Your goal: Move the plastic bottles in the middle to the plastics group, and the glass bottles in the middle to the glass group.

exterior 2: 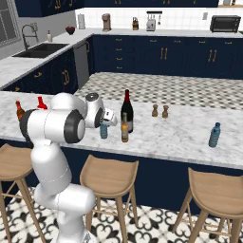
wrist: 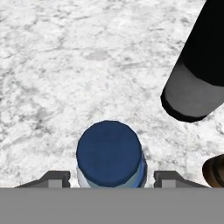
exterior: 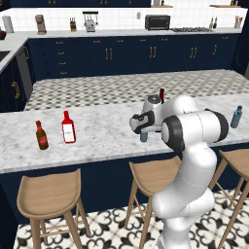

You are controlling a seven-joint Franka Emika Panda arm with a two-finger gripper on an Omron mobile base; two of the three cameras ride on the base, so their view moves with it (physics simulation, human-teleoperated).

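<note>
We've got the tool [wrist: 112, 178] straddling the blue bottle [wrist: 109, 154] | grip unclear | wine bottle [wrist: 199, 65] just beside | on bench [wrist: 65, 65]

On the marble counter [exterior: 97, 136], the flat red bottle [exterior: 68, 127] stands just right of the small brown bottle [exterior: 42, 135]. Far right of the red bottle, beyond the arm, stands a blue plastic bottle [exterior: 236, 117]. The gripper [exterior: 141, 124] hangs above another blue bottle [exterior: 144, 136].
</note>
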